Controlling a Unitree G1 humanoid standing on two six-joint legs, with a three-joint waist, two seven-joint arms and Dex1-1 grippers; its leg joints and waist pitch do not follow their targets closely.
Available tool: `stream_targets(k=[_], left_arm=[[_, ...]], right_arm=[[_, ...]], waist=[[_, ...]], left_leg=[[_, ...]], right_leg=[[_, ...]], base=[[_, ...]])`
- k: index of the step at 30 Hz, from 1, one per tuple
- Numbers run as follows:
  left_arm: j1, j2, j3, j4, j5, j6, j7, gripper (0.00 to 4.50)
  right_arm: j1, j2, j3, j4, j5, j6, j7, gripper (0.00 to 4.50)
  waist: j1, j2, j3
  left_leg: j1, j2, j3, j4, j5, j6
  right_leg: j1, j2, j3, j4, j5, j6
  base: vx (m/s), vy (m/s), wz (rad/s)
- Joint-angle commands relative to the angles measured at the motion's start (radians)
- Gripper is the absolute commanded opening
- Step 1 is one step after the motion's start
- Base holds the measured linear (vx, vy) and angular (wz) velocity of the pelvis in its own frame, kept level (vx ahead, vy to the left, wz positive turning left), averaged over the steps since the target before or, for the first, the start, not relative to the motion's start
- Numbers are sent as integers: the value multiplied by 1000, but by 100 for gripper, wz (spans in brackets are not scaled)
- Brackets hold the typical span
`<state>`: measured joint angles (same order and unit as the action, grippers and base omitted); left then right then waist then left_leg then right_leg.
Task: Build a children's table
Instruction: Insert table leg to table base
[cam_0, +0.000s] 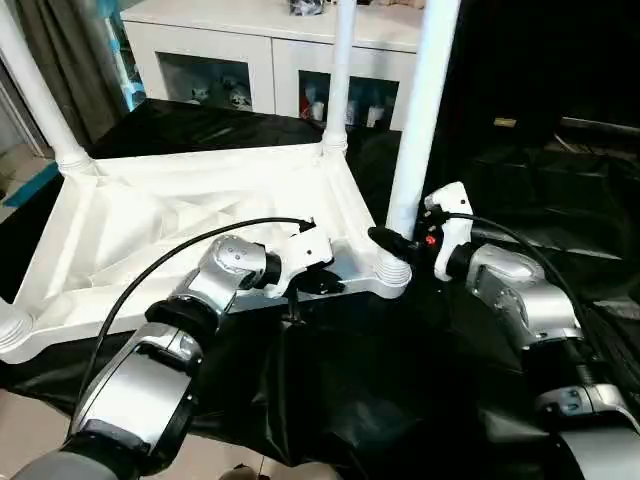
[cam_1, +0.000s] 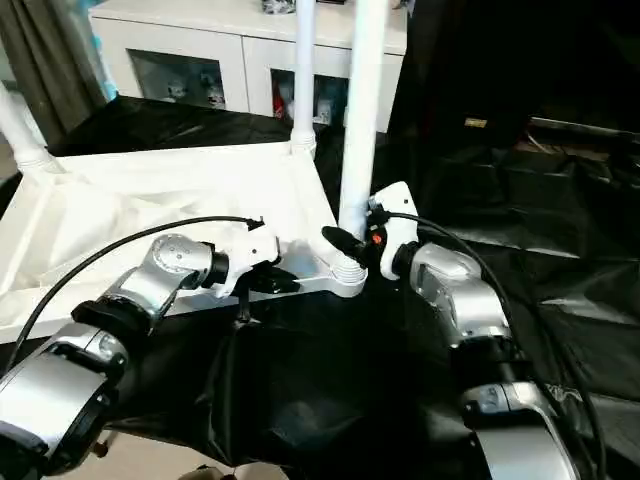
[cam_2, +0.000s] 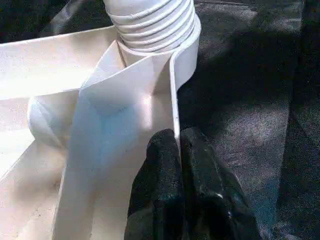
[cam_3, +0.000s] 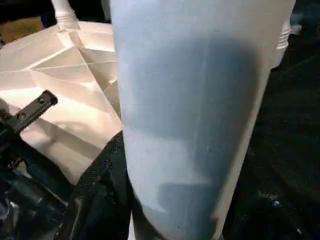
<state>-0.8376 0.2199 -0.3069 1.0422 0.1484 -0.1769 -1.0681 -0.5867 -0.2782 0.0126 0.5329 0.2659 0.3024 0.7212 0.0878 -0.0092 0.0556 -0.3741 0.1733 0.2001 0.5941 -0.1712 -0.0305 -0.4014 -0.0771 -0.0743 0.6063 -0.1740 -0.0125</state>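
Left eye view: upturned white plastic ribbed tabletop (cam_0: 170, 215) lay on black-draped counter (cam_0: 400, 380). Left tool (cam_2: 177, 150) pinched near rim. Right tool (cam_0: 392, 243) gripped white tapered leg (cam_0: 420, 110) at near-right socket. Judgement: keep leg vertical, twist home, hold rim steady.

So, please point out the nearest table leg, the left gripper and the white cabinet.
nearest table leg (cam_0: 415, 140), left eye view, mid shaft.
left gripper (cam_2: 179, 150), left wrist view, fingertips on tabletop rim.
white cabinet (cam_0: 230, 35), left eye view, top edge.
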Motion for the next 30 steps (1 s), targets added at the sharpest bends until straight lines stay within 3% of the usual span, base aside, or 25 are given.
stream_targets(k=[1,5,12,13,14,17,18,21,22,23,25,30], left_arm=[[9,2,-23,-18,14,-3,-52,0],[11,7,-16,-30,8,7,-50,0],[10,13,-12,-33,10,9,-39,0],[4,13,-5,-26,10,5,-23,0],[0,13,-1,-22,11,2,-11,0],[-6,13,4,-16,11,0,3,0],[-9,13,6,-13,11,1,4,0],[-12,14,6,-9,12,-1,8,0],[-14,14,7,-8,12,-1,10,0],[-17,15,8,-5,14,-3,16,0],[-19,15,8,-2,15,-3,17,0],[-25,18,4,4,19,-8,10,0]], right_arm=[[13,5,-16,58,8,32,-22,189],[36,15,-80,65,66,51,-8,189],[88,18,-106,51,95,41,8,189],[126,24,-113,37,105,23,17,189],[149,31,-115,30,105,9,16,189],[191,47,-111,14,100,-20,13,189],[212,56,-107,11,95,-43,12,189],[231,60,-96,1,84,-74,9,189],[239,61,-91,-3,78,-87,8,189],[260,59,-72,-23,58,-120,9,189],[269,57,-62,-36,45,-135,11,189],[261,37,-28,-48,2,-149,10,188]], waist=[[6,-5,-62],[9,-2,-63],[12,1,-66],[14,6,-66],[15,4,-66],[19,7,-63],[19,14,-62],[18,11,-60],[17,14,-59],[16,14,-59],[15,18,-60],[12,18,-59]], left_leg=[[22,65,-36,-77,-305,2],[21,66,-34,-77,-289,9],[22,67,-32,-80,-278,8],[22,67,-33,-80,-280,8],[22,68,-32,-80,-280,10],[25,69,-34,-84,-305,3],[25,69,-36,-86,-328,-5],[28,67,-38,-88,-357,-13],[29,68,-40,-90,-370,-16],[29,68,-41,-91,-374,-17],[31,69,-42,-92,-379,-20],[30,67,-40,-93,-378,-15]], right_leg=[[40,-95,55,-92,-341,-205],[41,-94,54,-90,-316,-213],[44,-93,52,-87,-270,-224],[45,-94,53,-87,-270,-224],[45,-95,53,-89,-267,-222],[42,-95,52,-92,-283,-220],[40,-97,53,-97,-311,-214],[40,-97,53,-103,-360,-198],[40,-98,52,-106,-378,-192],[41,-97,52,-106,-383,-190],[39,-97,53,-106,-375,-190],[40,-95,54,-106,-364,-198]], base=[[0,0,0],[0,0,0],[0,0,0],[0,0,0],[0,0,0],[0,0,0],[0,0,0],[0,0,0],[0,0,0],[0,0,0],[0,0,0],[0,0,0]])
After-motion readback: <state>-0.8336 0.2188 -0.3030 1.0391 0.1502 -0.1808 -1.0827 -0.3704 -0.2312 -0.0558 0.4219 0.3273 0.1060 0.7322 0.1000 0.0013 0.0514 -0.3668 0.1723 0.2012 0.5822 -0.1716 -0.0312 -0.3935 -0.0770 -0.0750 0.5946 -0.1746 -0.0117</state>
